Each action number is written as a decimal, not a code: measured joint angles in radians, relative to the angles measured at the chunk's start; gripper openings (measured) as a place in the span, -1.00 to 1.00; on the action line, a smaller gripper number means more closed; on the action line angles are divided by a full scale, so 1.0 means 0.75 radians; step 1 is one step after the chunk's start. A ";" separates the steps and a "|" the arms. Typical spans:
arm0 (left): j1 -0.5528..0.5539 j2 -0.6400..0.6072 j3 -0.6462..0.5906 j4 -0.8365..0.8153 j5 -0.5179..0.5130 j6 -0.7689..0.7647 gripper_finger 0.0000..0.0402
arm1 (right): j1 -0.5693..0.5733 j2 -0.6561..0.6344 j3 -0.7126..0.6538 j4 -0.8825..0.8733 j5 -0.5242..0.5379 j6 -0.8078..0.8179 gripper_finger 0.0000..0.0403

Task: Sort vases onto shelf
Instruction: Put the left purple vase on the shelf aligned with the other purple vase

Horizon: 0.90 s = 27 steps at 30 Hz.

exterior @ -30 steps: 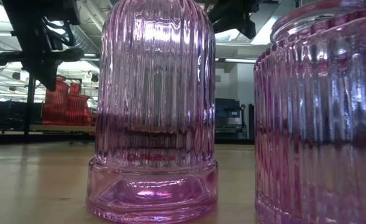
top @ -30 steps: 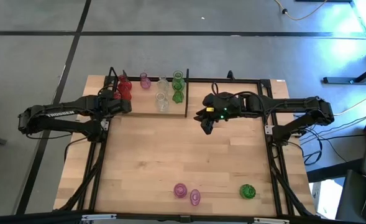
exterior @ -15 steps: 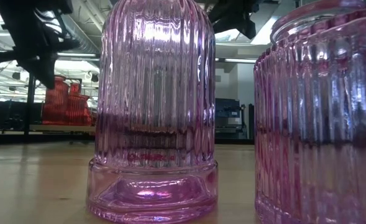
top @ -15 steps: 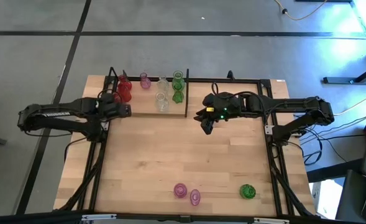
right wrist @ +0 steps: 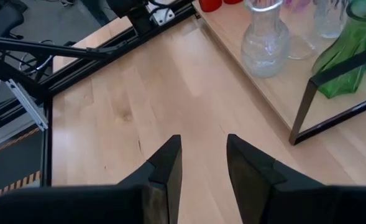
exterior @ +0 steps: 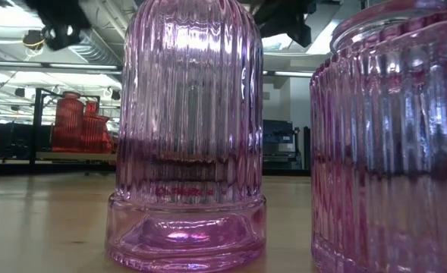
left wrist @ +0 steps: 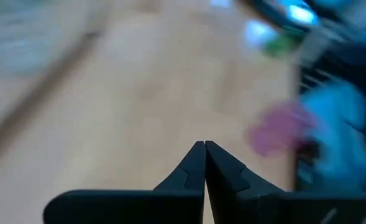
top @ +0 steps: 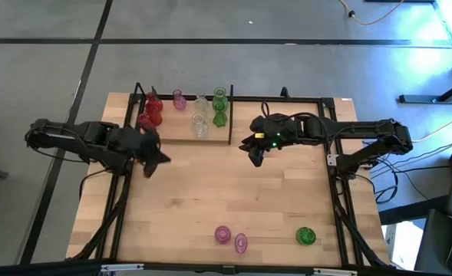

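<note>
The shelf (top: 181,136) stands at the table's far left and carries three red vases (top: 150,112), a pink one (top: 179,98), two clear ones (top: 200,123) and two green ones (top: 219,107), all upright on their bases. Two pink vases (top: 232,238) and a green one (top: 306,236) stand near the table's near edge; the pink pair fills the low view (exterior: 187,129). My left gripper (top: 150,162) hangs over bare tabletop just in front of the shelf's left end, shut and empty (left wrist: 204,150). My right gripper (top: 255,153) is right of the shelf, open and empty (right wrist: 202,163).
Black frame rails (top: 329,157) run along the table's left, right and far sides. The shelf's black corner rods (right wrist: 307,102) stand close ahead of my right gripper. Bare wooden tabletop (top: 226,192) lies between the shelf and the near vases.
My left gripper has drawn back from the red vases at the shelf's left end and swung toward the table's near edge and a little right, turning as it went; its wrist view is smeared by the motion. The red vases stay standing on the shelf.
</note>
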 joint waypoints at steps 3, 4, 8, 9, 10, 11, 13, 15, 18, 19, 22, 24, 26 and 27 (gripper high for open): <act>-0.044 0.000 0.000 0.125 0.147 0.096 -1.00 | -0.001 0.000 0.000 0.029 -0.015 0.000 -0.45; -0.058 0.005 0.000 0.151 0.179 0.110 -1.00 | -0.001 0.000 0.000 0.040 -0.034 0.000 -0.45; -0.119 0.044 0.000 0.222 0.311 0.128 -1.00 | 0.011 0.000 0.000 0.073 -0.205 0.001 -0.45; -0.136 0.058 0.000 0.229 0.334 0.128 -1.00 | 0.025 0.000 0.000 0.074 -0.247 0.000 -0.45; -0.153 0.075 0.001 0.233 0.349 0.128 -1.00 | 0.039 0.001 0.000 0.074 -0.272 0.000 -0.45; -0.170 0.092 0.001 0.230 0.356 0.128 -1.00 | 0.058 0.002 0.000 0.074 -0.282 -0.001 -0.45; -0.196 0.126 0.001 0.220 0.344 0.129 -1.00 | 0.103 0.004 0.000 0.073 -0.292 -0.006 -0.45; -0.206 0.150 0.001 0.219 0.290 0.129 -1.00 | 0.140 0.004 0.000 0.069 -0.285 -0.011 -0.45; -0.205 0.178 0.001 0.218 0.202 0.127 -1.00 | 0.185 0.004 0.000 0.053 -0.209 -0.005 -0.45; -0.205 0.185 0.001 0.217 0.181 0.127 -1.00 | 0.197 0.004 0.000 0.050 -0.178 -0.003 -0.45; -0.205 0.196 0.001 0.219 0.099 0.127 -1.00 | 0.216 0.004 0.000 0.055 -0.156 0.022 -0.45; -0.204 0.201 0.001 0.219 0.048 0.127 -1.00 | 0.228 0.004 0.000 0.055 -0.199 0.032 -0.45; -0.204 0.200 0.001 0.219 0.012 0.126 -1.00 | 0.251 0.004 0.000 0.048 -0.245 0.028 -0.45; -0.204 0.199 0.001 0.219 -0.004 0.126 -1.00 | 0.265 0.004 0.000 0.044 -0.257 0.017 -0.45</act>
